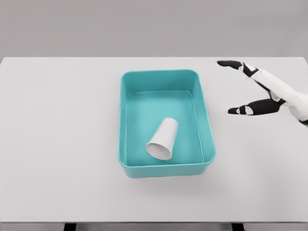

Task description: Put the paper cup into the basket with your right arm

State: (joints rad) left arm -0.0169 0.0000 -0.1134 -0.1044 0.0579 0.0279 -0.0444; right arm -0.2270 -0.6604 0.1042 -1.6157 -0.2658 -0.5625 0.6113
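A white paper cup lies on its side inside the teal basket, near the basket's front wall, its open mouth facing the front. My right hand hovers to the right of the basket, apart from it, fingers spread and holding nothing. Its arm comes in from the right edge. The left arm does not show.
The basket stands in the middle of a white table. The table's front edge runs along the bottom of the view, its back edge near the top.
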